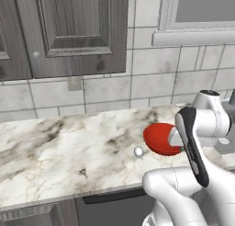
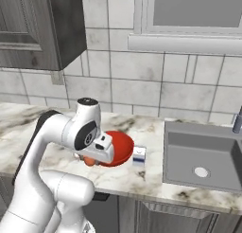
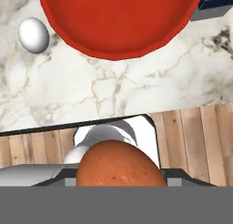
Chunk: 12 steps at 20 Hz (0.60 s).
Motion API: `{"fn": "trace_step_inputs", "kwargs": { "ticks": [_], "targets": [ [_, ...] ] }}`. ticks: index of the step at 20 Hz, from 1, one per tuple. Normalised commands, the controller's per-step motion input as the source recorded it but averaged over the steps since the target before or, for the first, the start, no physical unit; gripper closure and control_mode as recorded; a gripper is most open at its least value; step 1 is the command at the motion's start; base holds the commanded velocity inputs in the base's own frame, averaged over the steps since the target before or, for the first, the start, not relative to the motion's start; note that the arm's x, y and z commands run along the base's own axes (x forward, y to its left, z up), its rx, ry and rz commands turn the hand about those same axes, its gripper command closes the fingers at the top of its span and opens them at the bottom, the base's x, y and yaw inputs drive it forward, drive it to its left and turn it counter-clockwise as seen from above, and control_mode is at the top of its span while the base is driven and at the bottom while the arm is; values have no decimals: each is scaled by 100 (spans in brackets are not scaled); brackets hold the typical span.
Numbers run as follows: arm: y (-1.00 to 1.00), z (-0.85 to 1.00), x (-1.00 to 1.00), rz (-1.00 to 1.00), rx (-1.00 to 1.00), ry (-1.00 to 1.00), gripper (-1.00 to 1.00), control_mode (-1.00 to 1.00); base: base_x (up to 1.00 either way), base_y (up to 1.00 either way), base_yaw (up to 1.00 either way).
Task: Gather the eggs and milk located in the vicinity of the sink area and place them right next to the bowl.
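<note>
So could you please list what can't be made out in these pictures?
- End effector: in the hand view the egg covers the fingertips, so their contact is hidden.
- Milk: hand view, cut off by the top corner.
- Sink: right base view, cut by the right edge; only part of the tap shows.
- Bowl: left base view, right side behind the arm.

Marble-patterned white and grey countertop (image 1: 55, 142) spanning the lower half of the left base view. Small glossy white egg (image 1: 138, 151) resting on the countertop near its front edge; in the hand view it appears at 10 o'clock. Dark grey wood-grain wall cabinet (image 1: 69, 32) with panelled doors at 11 o'clock, above a pale grey tiled backsplash (image 1: 105, 89) bearing a small beige wall outlet (image 1: 74, 83). Light grey window sill (image 2: 184, 42) at 1 o'clock. Light wooden plank floor (image 3: 195, 141) beyond the counter edge.
</note>
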Motion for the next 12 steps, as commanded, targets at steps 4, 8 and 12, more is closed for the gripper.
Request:
{"fn": "trace_step_inputs", "kwargs": {
  "ticks": [4, 8, 12],
  "targets": [
    [-99, -8, -12, 26, 15, -23, 100, -100, 0, 0, 0],
    [-98, -20, 2, 34, 20, -42, 100, -100, 0, 0, 0],
    [-76, -33, 19, 29, 17, -44, 100, -100, 0, 0, 0]
  ]
}}
